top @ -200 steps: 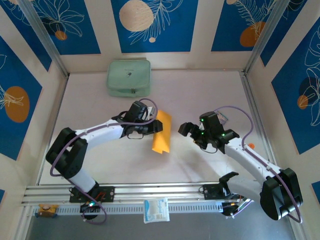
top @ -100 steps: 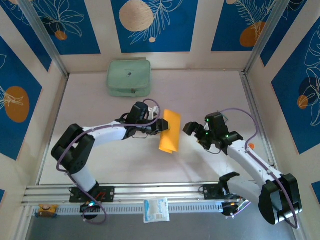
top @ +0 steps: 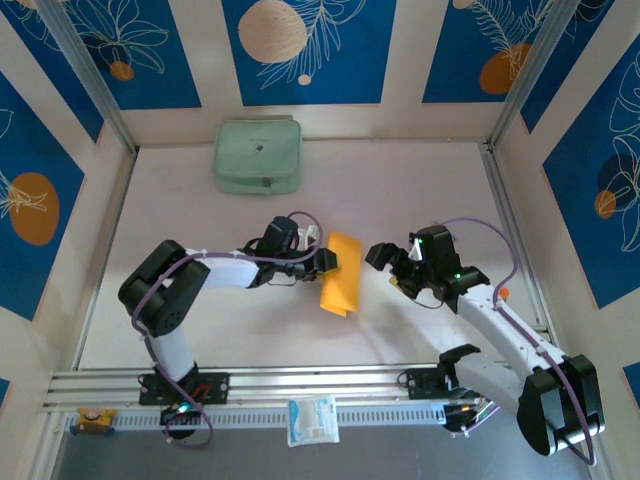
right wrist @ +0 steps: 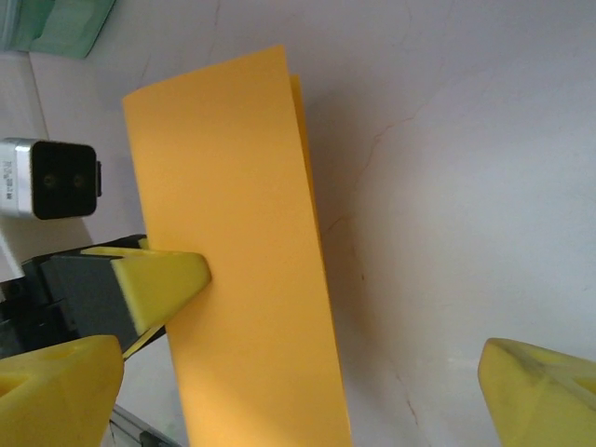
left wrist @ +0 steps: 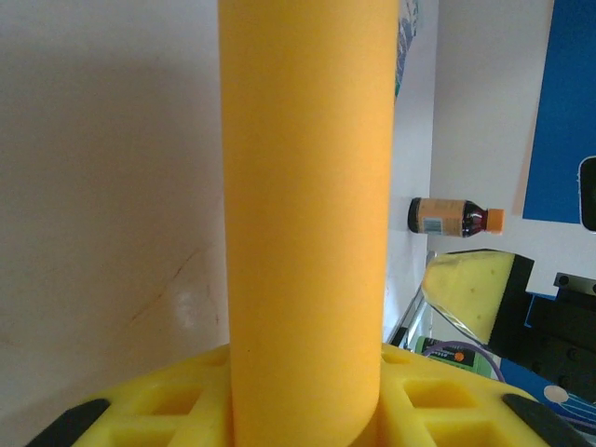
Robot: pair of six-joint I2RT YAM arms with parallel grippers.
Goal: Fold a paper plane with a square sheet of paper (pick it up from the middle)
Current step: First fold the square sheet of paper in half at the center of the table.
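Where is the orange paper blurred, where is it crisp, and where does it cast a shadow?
Top view: even light, sharp throughout, the paper crisp-edged. Left wrist view: the paper sits so close to the lens that its edges go soft, while the bottle behind stays fairly crisp. Right wrist view: the paper casts a soft grey shadow on the table to its right.

Both arms, the left arm [top: 215,268] and the right arm [top: 497,322], wear white shells between bulky black joint housings, with a purple cable [top: 300,217] looping along each. Small green lights [top: 420,240] glow on the right wrist. The fingers [right wrist: 537,396] are bright yellow; a silver-cased camera [right wrist: 51,179] has a black face.
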